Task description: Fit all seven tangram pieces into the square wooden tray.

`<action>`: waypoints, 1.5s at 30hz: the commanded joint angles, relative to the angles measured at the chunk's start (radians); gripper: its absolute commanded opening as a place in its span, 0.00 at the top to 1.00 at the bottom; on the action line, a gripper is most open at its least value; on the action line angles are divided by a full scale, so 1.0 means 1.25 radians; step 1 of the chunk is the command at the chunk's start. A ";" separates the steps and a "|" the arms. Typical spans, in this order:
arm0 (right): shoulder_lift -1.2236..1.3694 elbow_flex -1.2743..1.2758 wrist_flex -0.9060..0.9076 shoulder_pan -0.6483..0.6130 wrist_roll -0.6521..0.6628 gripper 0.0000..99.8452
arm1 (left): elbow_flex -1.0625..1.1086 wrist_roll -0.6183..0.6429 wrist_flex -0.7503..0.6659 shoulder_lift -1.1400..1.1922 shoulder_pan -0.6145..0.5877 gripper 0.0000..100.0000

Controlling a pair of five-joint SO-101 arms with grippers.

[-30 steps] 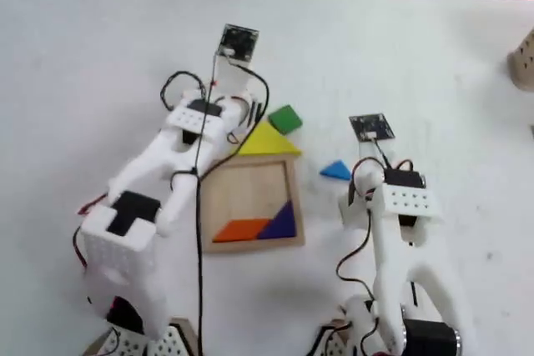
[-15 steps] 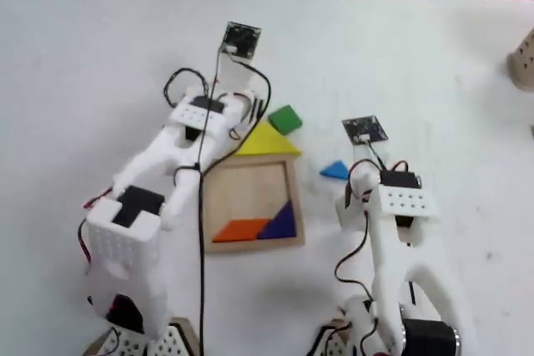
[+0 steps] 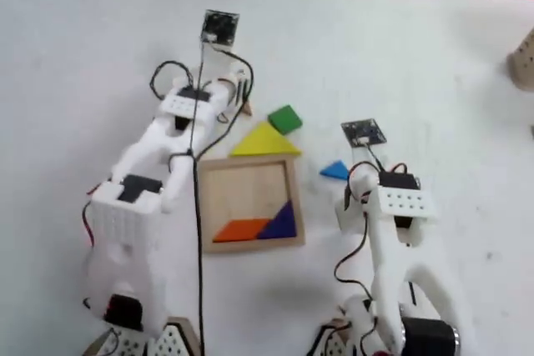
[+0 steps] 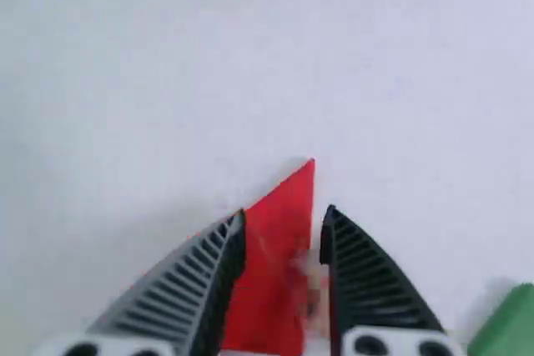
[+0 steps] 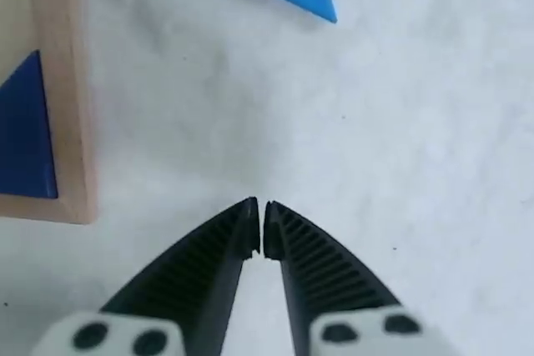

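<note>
Tray (image 3: 242, 193) mid-worktop (image 3: 417, 64): what's in it?

Orange piece (image 3: 240, 229) and dark blue piece (image 3: 282, 223), side by side along its near edge.

Right hand (image 5: 259, 214)?

Clenched on nothing, over bare worktop right of the tray. Light blue triangle (image 3: 335, 170) lies beyond it.

Farther?

Yellow triangle (image 3: 264, 140) against the tray's far rim, green square (image 3: 284, 118) past it. Farthest, left hand (image 4: 284, 214) is open above the red triangle (image 4: 275, 264), not holding it.

No legible text or signs anywhere.
</note>
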 commanded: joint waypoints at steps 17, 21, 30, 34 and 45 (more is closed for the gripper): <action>-0.023 -0.006 0.003 -0.008 0.007 0.98 | -0.520 -0.187 0.432 0.268 0.012 0.84; -0.023 -0.006 0.003 -0.008 0.007 0.98 | -0.520 -0.185 0.466 0.267 0.007 0.84; -0.023 -0.006 0.003 -0.008 0.007 0.98 | -0.681 0.045 0.496 0.271 -0.021 0.96; -0.023 -0.006 0.003 -0.008 0.007 0.98 | -0.759 0.118 0.495 0.277 -0.046 0.96; -0.023 -0.006 0.003 -0.008 0.007 0.98 | -0.594 0.137 0.225 0.306 -0.046 0.96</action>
